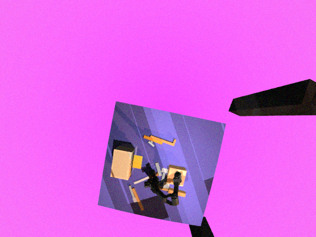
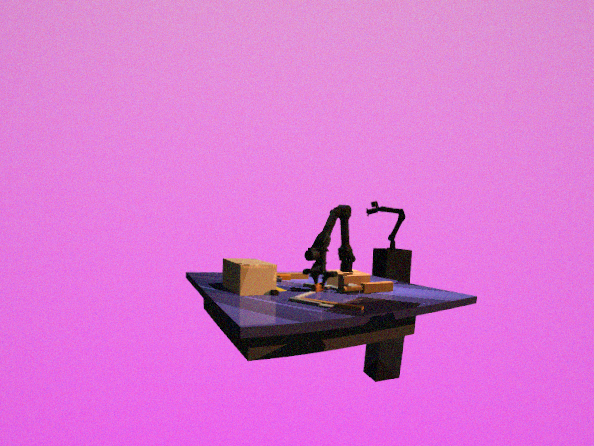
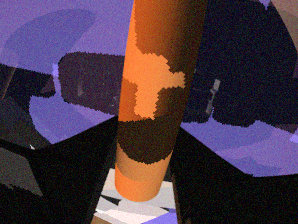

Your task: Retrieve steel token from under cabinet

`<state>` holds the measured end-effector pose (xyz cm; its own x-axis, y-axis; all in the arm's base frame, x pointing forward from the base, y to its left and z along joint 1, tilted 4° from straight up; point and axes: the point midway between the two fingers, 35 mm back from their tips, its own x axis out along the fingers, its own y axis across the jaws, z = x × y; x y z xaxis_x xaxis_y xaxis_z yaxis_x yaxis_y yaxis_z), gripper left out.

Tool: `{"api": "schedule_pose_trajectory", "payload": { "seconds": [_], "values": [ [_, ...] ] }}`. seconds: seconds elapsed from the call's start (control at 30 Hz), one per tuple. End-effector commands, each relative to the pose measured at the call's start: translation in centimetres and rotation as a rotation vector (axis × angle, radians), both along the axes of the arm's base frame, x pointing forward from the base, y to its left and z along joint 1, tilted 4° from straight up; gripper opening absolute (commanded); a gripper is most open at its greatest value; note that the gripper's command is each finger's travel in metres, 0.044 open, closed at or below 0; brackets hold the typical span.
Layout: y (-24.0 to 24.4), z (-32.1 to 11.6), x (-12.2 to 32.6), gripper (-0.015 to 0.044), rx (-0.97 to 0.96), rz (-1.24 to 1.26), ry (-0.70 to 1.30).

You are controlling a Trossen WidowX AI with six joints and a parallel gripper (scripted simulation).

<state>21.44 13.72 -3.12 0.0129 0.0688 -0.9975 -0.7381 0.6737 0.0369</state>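
The tan box-shaped cabinet (image 1: 122, 164) (image 2: 257, 279) stands at the left of the table. The yellow marked area (image 1: 138, 162) lies against its front, and a sliver of it shows in the exterior view. No token can be made out; the space under the cabinet is hidden. My gripper (image 1: 152, 178) (image 2: 318, 285) (image 3: 146, 127) is shut on the round orange handle (image 3: 157, 65) of a tool. The handle runs between the fingers. The tool's pale rod (image 1: 141, 179) reaches out toward the cabinet's near side, low over the table; I cannot tell if it touches the table.
An orange hooked stick (image 1: 166, 141) and a small white piece (image 1: 151, 143) lie at the back. A grey strip (image 1: 132, 194) and an orange stick (image 1: 138, 200) lie nearer the front. Grey pieces, a tan box (image 1: 173, 172) and an orange block (image 2: 378, 286) lie by my base.
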Motion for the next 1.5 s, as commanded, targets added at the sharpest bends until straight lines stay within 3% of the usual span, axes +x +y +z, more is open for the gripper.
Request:
{"api": "schedule_pose_trajectory", "payload": {
  "seconds": [0.0, 0.9, 1.47],
  "values": [
    [0.3, 0.2, -0.4, 0.0000, 0.003, 0.001, 0.000],
    [2.2, 0.3, -2.2, 0.0000, 0.005, 0.001, 0.002],
    [2.3, 0.3, -2.2, 0.0000, 0.007, -0.124, 0.011]
  ]
}}
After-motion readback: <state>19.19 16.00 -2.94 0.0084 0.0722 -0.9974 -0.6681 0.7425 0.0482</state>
